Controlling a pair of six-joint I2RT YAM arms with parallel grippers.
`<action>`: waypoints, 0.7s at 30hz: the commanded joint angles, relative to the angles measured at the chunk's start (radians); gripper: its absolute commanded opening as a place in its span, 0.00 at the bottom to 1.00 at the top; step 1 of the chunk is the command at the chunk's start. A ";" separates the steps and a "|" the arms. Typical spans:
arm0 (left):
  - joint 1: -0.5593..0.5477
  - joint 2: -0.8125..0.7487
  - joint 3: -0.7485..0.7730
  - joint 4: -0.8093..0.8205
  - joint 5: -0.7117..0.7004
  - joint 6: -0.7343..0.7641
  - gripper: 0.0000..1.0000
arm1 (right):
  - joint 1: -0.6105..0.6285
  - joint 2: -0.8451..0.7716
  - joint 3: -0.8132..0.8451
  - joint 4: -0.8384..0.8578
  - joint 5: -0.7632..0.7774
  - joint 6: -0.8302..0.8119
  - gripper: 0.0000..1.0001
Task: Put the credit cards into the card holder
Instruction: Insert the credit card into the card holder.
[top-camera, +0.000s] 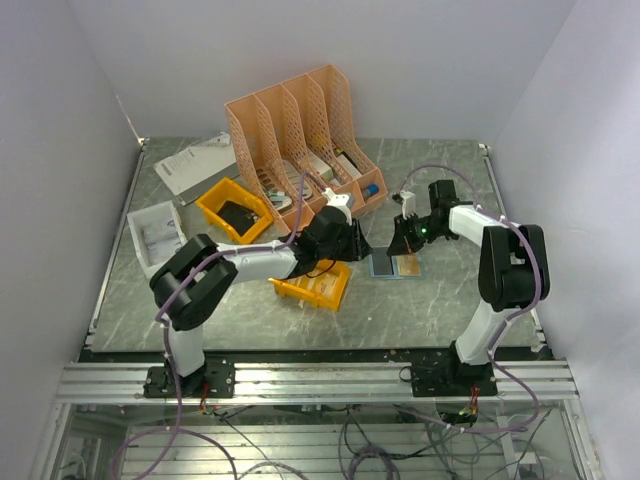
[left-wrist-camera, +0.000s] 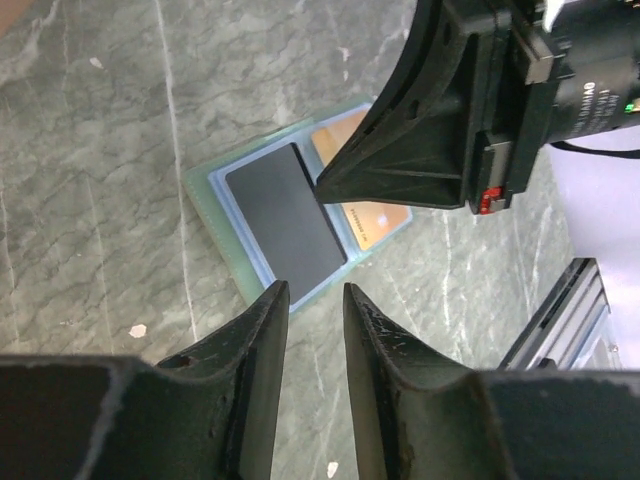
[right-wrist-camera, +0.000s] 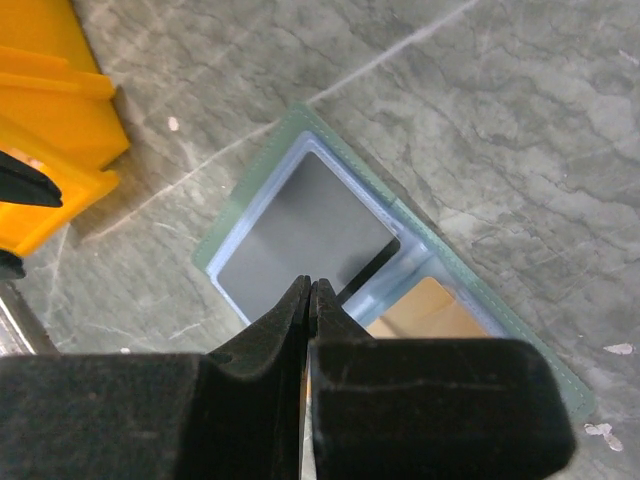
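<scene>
The card holder (top-camera: 394, 265) lies open and flat on the table, grey-green rim (right-wrist-camera: 290, 126) and light blue inside. A grey card (right-wrist-camera: 300, 226) lies on its left half and a tan-brown card (right-wrist-camera: 425, 306) on its right half. The same holder (left-wrist-camera: 213, 193), grey card (left-wrist-camera: 285, 215) and tan card (left-wrist-camera: 376, 222) show in the left wrist view. My right gripper (right-wrist-camera: 308, 286) is shut, tips just over the holder's middle fold, nothing seen between them. My left gripper (left-wrist-camera: 315, 290) is open by a narrow gap and empty, just off the holder's left edge.
A yellow bin (top-camera: 315, 285) stands upright under my left arm, close to the holder's left; it also shows in the right wrist view (right-wrist-camera: 50, 120). Another yellow bin (top-camera: 235, 208), an orange file rack (top-camera: 300, 130), a white tray (top-camera: 155, 235) and a paper sheet (top-camera: 195, 162) sit further back left.
</scene>
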 joint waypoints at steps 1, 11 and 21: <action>0.002 0.055 0.050 -0.005 0.042 -0.022 0.38 | 0.002 0.035 0.024 -0.001 0.069 0.009 0.00; 0.003 0.140 0.101 -0.025 0.064 -0.035 0.27 | 0.019 0.083 0.038 -0.016 0.138 0.022 0.00; 0.003 0.168 0.161 -0.161 -0.018 0.002 0.08 | 0.019 0.099 0.043 -0.022 0.161 0.025 0.00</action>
